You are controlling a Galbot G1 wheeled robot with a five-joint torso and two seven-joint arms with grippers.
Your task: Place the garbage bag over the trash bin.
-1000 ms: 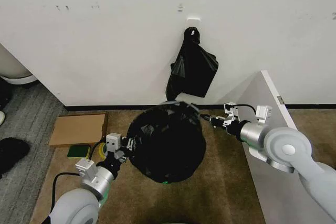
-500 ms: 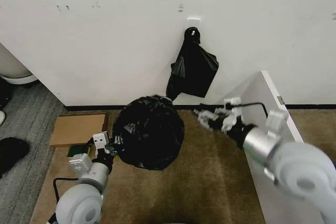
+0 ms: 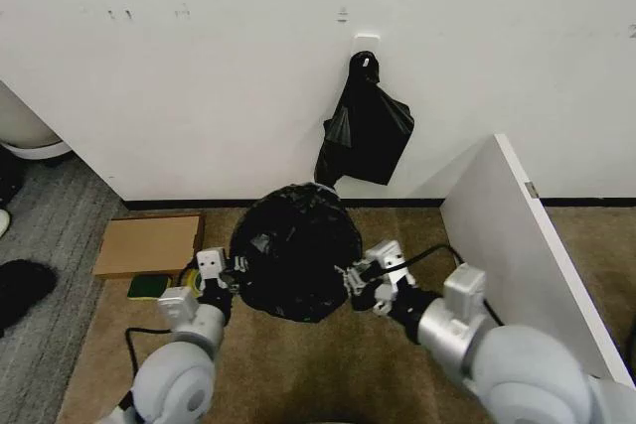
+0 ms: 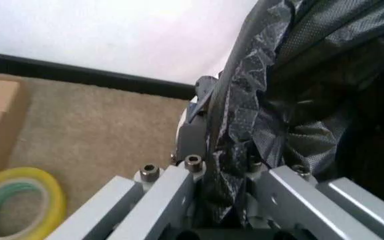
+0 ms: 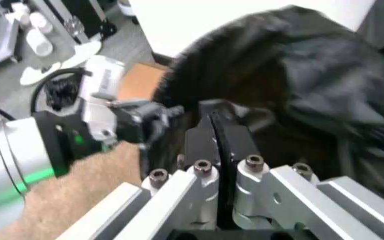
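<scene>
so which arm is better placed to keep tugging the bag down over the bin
Probably left: the left gripper has its fingers pinching a fold of the garbage bag. The right gripper sits at the bag's other side, shut with only a thin strip of film caught.

Crinkled black garbage bag (image 3: 296, 253) on carpet

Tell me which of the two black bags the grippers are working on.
The garbage bag on the floor, between the left gripper and right gripper. The other, the smaller black bag, hangs on the wall above it, untouched.

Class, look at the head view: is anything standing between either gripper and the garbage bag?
Nothing visible does. The left gripper already pinches the garbage bag at its left side, and the right gripper is shut on a thin strip of it at its right side.
</scene>
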